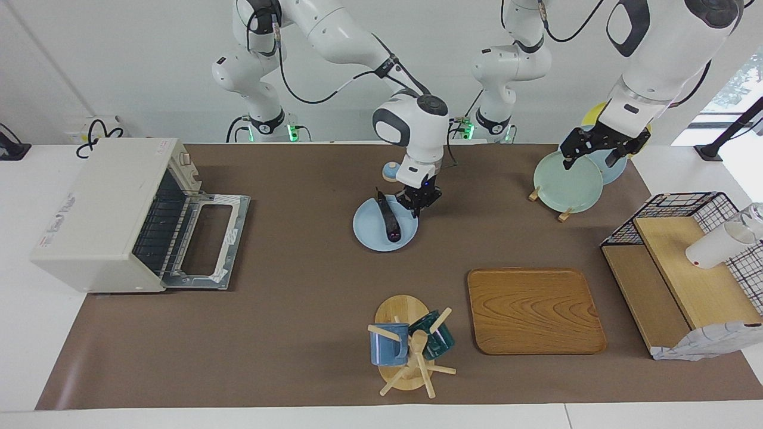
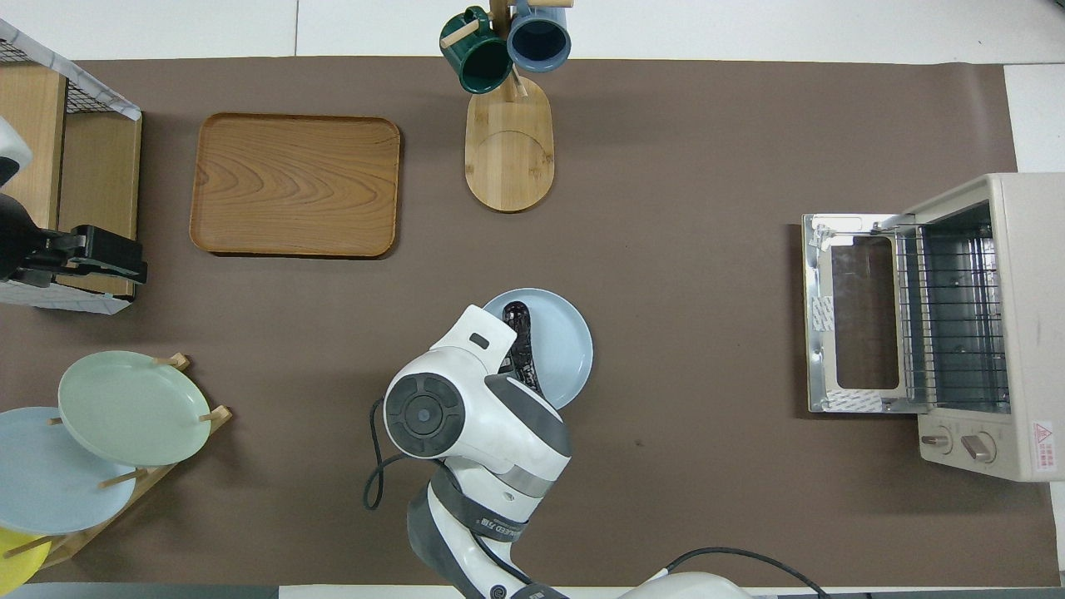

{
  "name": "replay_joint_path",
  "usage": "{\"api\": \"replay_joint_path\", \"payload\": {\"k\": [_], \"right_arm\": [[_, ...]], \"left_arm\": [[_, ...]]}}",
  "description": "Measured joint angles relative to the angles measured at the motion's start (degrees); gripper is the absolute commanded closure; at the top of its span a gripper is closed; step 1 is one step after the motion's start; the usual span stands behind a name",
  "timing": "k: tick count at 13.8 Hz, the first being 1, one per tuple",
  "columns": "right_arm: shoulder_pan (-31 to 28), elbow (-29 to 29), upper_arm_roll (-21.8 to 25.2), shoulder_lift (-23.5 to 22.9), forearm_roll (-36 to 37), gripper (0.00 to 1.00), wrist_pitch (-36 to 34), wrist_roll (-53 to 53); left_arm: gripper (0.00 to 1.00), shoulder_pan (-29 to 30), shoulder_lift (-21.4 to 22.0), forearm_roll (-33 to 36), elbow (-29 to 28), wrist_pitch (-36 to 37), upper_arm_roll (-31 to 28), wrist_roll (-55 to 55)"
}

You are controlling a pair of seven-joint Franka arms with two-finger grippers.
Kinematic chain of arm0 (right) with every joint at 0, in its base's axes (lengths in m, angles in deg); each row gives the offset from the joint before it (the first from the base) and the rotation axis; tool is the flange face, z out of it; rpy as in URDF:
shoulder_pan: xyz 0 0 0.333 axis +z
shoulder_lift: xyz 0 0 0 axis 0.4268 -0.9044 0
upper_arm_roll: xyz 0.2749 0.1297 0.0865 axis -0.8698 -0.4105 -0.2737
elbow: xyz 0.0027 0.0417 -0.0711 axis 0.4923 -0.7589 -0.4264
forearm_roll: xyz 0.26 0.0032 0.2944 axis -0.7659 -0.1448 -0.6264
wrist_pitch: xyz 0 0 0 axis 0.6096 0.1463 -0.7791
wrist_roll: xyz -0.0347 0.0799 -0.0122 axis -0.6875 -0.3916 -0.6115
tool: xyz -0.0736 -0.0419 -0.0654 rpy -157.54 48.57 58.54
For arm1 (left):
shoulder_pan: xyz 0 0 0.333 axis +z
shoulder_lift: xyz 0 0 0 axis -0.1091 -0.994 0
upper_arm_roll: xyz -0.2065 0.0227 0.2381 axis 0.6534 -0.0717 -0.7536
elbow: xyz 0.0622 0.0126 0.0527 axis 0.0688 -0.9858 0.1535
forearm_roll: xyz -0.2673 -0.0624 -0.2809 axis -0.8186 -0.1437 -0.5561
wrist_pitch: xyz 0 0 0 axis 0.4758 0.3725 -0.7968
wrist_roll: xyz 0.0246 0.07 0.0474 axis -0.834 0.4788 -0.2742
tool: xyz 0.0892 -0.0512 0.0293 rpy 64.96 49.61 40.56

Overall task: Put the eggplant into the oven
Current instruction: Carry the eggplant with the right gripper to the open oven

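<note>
Lying on blue plate (image 1: 369, 229), eggplant (image 1: 388, 221), R fingers (image 1: 416, 209) closed beside

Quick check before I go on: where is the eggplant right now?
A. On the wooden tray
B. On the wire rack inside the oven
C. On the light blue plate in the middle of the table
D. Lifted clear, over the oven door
C: the eggplant lies on the light blue plate, with the right gripper beside it and shut; the oven stands open with a bare rack.
</note>
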Motion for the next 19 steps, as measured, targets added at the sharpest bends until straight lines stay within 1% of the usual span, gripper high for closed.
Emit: {"api": "replay_joint_path", "payload": {"k": [1, 3, 4, 6, 8, 13, 16, 19], "right_arm": [[-0.3, 1.9, 0.2, 0.1, 1.2, 1.0, -3.3, -1.2], [-2.2, 3.7, 1.1, 1.5, 1.6, 1.0, -7.5, -4.5], [-4.6, 4.0, 1.3, 2.8, 1.7, 1.0, -8.8, -5.8], [-11.3, 3.9, 1.5, 6.2, 1.7, 1.0, -11.0, -9.1], [-17.3, 2.8, 1.5, 8.7, 1.7, 1.0, -12.8, -12.1], [-26.9, -2.2, 1.5, 11.9, 1.7, 1.0, -16.5, -13.1], [-34.1, -4.1, 1.5, 13.3, 1.7, 1.0, -18.4, -20.0], [-40.4, -6.6, 1.5, 14.2, 1.7, 1.0, -18.8, -26.3]], "left_arm": [[0.0, 0.0, 0.0, 0.0, 0.0, 0.0, 0.0, 0.0], [0.0, 0.0, 0.0, 0.0, 0.0, 0.0, 0.0, 0.0], [0.0, 0.0, 0.0, 0.0, 0.0, 0.0, 0.0, 0.0], [0.0, 0.0, 0.0, 0.0, 0.0, 0.0, 0.0, 0.0], [0.0, 0.0, 0.0, 0.0, 0.0, 0.0, 0.0, 0.0], [0.0, 0.0, 0.0, 0.0, 0.0, 0.0, 0.0, 0.0], [0.0, 0.0, 0.0, 0.0, 0.0, 0.0, 0.0, 0.0], [0.0, 0.0, 0.0, 0.0, 0.0, 0.0, 0.0, 0.0]]}}
